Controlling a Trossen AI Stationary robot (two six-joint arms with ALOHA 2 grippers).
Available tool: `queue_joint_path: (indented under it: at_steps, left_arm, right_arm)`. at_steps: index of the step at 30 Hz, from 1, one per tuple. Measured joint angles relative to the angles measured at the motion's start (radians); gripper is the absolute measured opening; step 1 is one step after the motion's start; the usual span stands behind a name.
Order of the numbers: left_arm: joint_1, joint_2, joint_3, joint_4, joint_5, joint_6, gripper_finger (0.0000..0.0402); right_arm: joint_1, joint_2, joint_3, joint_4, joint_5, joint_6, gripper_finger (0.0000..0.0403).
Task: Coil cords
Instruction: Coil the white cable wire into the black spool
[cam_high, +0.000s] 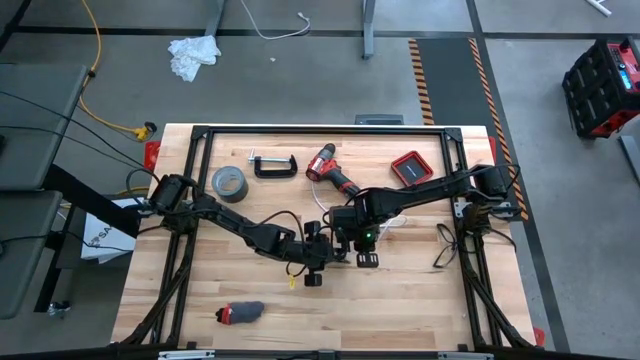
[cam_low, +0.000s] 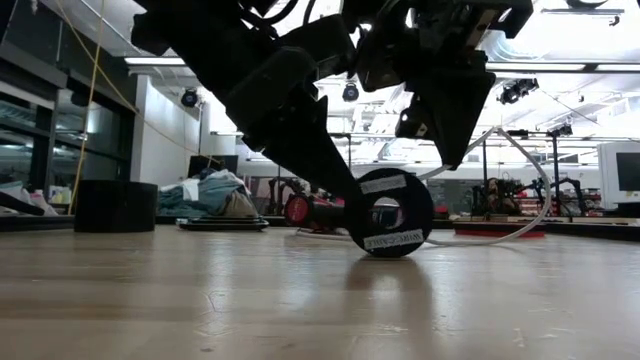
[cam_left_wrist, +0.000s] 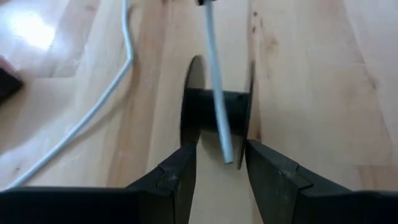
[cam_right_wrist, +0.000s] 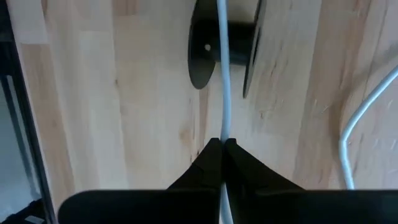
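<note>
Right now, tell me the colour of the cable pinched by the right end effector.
White. The cable shows best in the right wrist view, running from the right end effector.

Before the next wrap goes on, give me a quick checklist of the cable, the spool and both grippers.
1. Right gripper shut on the white cable: ok.
2. Cable runs across the black spool between its two flanges: ok.
3. Left gripper holds the spool by its flanges: not ok, it is part open.
4. Cable's free end secured on the hub: not ok, it hangs loose.
5. Spool upright on the table in the low view: ok.
6. Slack cable free of snags: cannot tell.
</note>
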Motion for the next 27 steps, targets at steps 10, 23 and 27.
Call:
queue_joint_path:
  at_steps: [10, 23, 27]
  left_arm:
    - [0.000, -0.003, 0.036, 0.000, -0.004, 0.089, 0.0134]
    - [0.000, -0.003, 0.036, -0.001, 0.028, 0.115, 0.0134]
    - [0.000, -0.003, 0.036, 0.000, 0.029, 0.114, 0.0134]
  right_arm:
    - [0.007, 0.000, 0.000, -0.023, -0.024, 0.136, 0.0000]
    - [0.044, 0.000, 0.000, -0.031, -0.007, 0.329, 0.0000]
    - [0.053, 0.000, 0.000, -0.031, -0.006, 0.355, 0.0000]
